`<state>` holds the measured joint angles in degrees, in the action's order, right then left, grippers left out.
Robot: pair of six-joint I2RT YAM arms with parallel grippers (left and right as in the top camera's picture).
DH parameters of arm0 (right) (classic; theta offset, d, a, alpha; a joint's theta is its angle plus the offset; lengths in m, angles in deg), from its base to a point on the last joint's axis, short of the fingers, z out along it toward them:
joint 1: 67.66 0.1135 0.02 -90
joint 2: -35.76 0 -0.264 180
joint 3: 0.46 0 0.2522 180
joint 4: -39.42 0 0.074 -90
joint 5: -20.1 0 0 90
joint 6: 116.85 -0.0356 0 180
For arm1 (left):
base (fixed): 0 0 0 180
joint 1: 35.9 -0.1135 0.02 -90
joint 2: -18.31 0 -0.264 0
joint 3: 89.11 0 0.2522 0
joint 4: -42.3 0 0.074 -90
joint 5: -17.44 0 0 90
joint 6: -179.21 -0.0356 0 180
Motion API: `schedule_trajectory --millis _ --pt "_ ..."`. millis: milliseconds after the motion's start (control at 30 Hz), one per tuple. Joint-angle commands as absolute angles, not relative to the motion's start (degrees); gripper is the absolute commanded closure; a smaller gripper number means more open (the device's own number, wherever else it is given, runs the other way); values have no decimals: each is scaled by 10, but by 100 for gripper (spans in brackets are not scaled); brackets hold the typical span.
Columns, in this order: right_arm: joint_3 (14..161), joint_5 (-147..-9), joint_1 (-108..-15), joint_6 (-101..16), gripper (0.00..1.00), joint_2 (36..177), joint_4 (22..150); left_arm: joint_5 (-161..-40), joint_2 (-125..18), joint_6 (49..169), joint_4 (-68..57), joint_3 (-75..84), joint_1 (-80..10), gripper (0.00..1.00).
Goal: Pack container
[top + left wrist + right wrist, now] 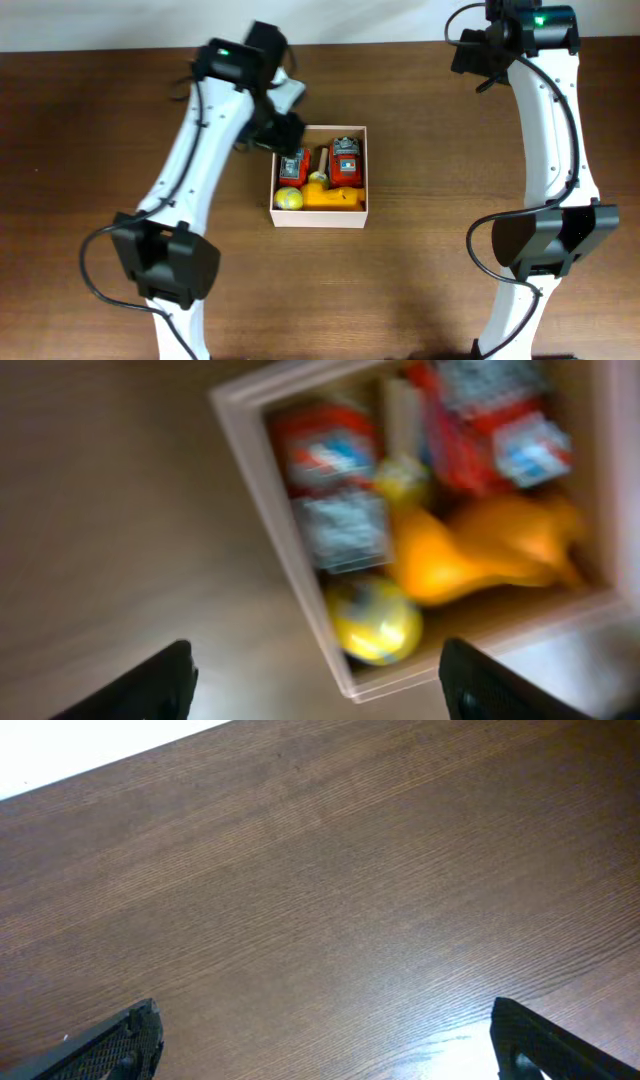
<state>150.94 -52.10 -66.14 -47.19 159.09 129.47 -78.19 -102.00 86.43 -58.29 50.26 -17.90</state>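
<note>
Nearest the lens in the left wrist view, our left claw (315, 655) stands wide open with nothing between its fingers, hanging above the left wall of the container (270, 500). The container sits near the middle of the worktop (420, 300). It holds 5 toys: a yellow ball (289, 198), an orange toy (335, 197), a stick with a yellow end, a red toy (292, 165) against the left wall and a second red toy (346, 157) behind.

We judge the main risk to be that thin wall. If the claw drops here, 1 finger may catch the rim and shove or tip the container, spilling the close-packed toys.

The wrist picture is blurred, so we can only guess at how the toys overlap. The overhead view shows their layout sharply, but it hides the fingers under the arm.

Farthest off, our right claw (322, 1008) is spread open and empty over bare wood, well apart from the container.
</note>
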Motion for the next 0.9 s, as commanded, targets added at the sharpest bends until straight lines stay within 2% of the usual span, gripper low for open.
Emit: schedule_trajectory --millis 0,100,167,500,867 --pt "1507 -514 -666 -468 1 1589 1295 -679 -1005 985 -543 512 -230 20" --pt "1507 -514 -666 -468 1 1589 1295 -680 -1005 1023 -507 512 -270 13" --pt "1507 -514 -666 -468 1 1589 1295 -680 -1005 1025 -487 512 -295 0" --pt "1507 -514 -666 -468 1 1589 1295 -642 -1006 1025 -454 512 -382 1" --pt "1507 -514 -666 -468 1 1589 1295 -642 -1006 1025 -454 512 -398 1"
